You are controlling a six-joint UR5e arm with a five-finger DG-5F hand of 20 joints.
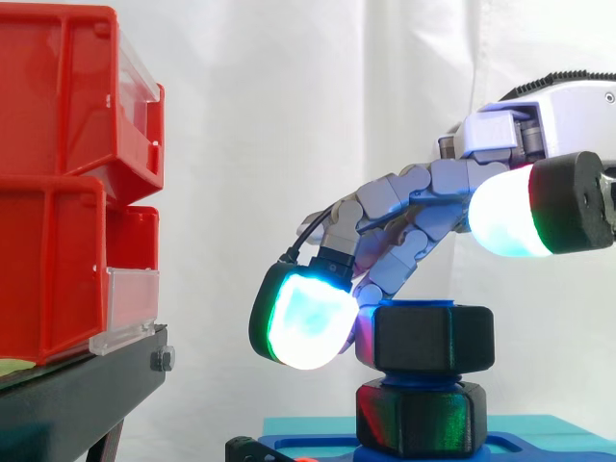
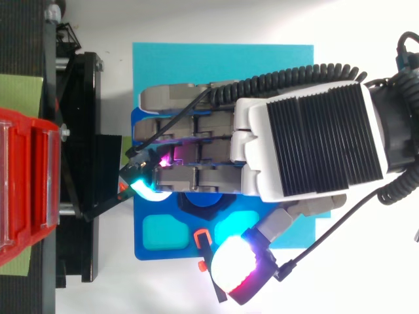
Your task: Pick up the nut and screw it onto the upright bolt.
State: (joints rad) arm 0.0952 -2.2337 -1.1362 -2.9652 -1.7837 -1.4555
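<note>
Not yet gripping the nut (image 1: 433, 337), already started on the bolt (image 1: 423, 304), with the hand's (image 2: 308, 140) fingers (image 1: 303, 322) curled round it, apparently not yet screwed down to the hex (image 1: 419, 416) below.

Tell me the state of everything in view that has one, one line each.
hand: fingers curled over the nut, thumb raised clear of it.
nut: level on the bolt, with a gap beneath it.
bolt: upright, tip showing at the nut's top.
red bins: stacked on the black stand.
</note>
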